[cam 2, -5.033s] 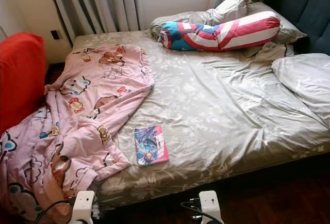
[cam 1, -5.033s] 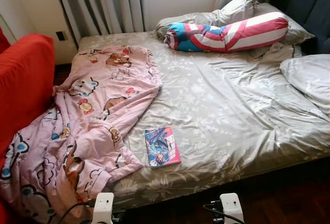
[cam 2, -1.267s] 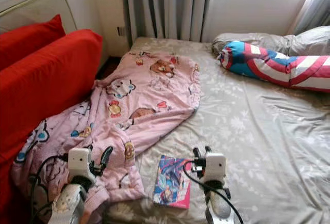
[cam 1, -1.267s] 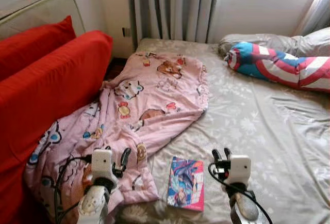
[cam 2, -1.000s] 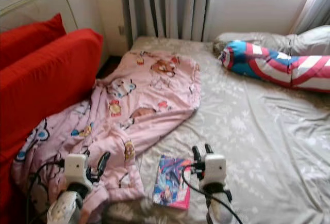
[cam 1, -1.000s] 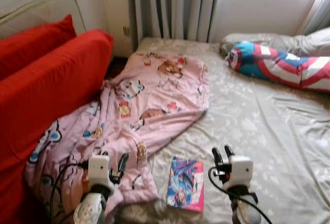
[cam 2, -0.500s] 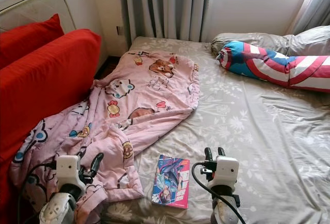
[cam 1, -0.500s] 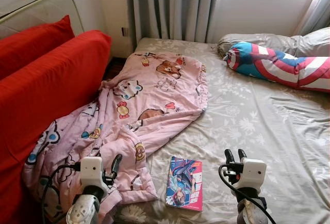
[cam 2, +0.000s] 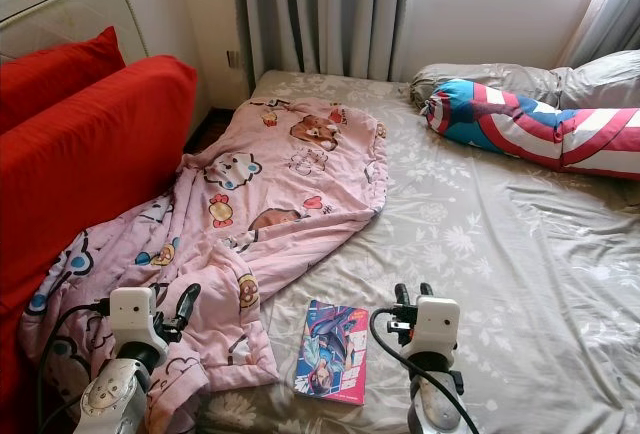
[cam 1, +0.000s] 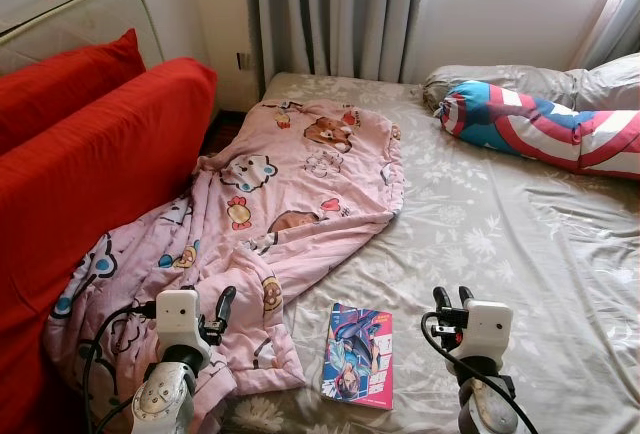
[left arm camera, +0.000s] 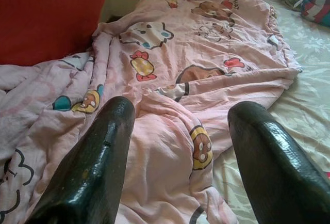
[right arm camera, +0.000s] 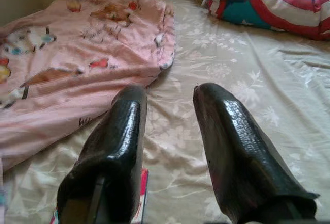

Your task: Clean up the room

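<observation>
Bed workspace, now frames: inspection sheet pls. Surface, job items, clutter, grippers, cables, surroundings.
Surface: bed with a rumpled grey floral sheet, unmade.
Job's things: pink cartoon blanket crumpled over the bed's left side, trailing off toward the red sofa; book flat on the sheet near the front edge, beside the blanket's hem.
Clutter: striped bolster and grey pillows at the head end.
Grippers: left gripper open, over the blanket; right gripper open, over bare sheet right of the book. Neither holds anything.
Cables: black cables looped at both wrists.
Surroundings: curtains, wall outlet, window behind.
</observation>
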Controlling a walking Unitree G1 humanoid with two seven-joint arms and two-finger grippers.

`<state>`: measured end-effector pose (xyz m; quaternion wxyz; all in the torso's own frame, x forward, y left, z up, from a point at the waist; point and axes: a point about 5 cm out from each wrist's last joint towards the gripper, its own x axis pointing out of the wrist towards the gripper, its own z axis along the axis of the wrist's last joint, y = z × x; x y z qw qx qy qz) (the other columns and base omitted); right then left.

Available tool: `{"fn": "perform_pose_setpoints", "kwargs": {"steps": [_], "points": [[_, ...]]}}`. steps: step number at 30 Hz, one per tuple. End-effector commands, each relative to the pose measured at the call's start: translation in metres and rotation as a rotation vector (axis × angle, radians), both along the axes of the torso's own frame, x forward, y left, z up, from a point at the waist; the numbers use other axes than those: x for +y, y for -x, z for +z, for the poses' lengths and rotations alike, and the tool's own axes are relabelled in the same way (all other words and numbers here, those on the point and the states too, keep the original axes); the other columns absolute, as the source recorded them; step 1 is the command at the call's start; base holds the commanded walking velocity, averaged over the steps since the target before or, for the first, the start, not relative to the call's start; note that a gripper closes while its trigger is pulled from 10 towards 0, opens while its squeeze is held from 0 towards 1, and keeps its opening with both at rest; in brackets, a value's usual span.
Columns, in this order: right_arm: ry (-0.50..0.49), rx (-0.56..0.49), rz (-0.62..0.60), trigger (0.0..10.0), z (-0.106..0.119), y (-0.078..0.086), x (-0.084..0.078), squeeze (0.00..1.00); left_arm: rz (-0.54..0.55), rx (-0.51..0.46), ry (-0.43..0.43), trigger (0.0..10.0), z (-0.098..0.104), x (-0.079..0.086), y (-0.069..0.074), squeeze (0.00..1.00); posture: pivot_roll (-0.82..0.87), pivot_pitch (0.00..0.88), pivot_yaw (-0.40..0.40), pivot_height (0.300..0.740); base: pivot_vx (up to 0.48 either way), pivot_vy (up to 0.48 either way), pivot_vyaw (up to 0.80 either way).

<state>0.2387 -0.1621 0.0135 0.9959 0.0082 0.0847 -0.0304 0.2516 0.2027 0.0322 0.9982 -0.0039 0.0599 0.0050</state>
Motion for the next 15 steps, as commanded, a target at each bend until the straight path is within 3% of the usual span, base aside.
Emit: {"fn": "perform_pose_setpoints", "kwargs": {"steps": [1, 10, 15], "points": [[0.008, 0.033, 0.001, 10.0, -0.0036, 0.0002, 0.0008, 0.00, 0.000, 0.001, 0.008, 10.0, 0.0019, -0.0001, -0.0021, 0.00, -0.15, 0.013, -0.029, 0.731, 0.000, 0.000, 0.00], [-0.003, 0.019, 0.017, 10.0, -0.0013, -0.0004, 0.0024, 0.00, -0.005, 0.004, 0.013, 10.0, 0.0022, -0.0029, -0.0034, 0.00, -0.14, 0.019, -0.030, 0.666, 0.000, 0.000, 0.00], [0.005, 0.023, 0.017, 10.0, -0.0016, -0.0004, 0.0023, 0.00, -0.008, 0.004, 0.012, 10.0, 0.0025, -0.0043, -0.0037, 0.00, -0.14, 0.018, -0.030, 0.666, 0.000, 0.000, 0.00]]}}
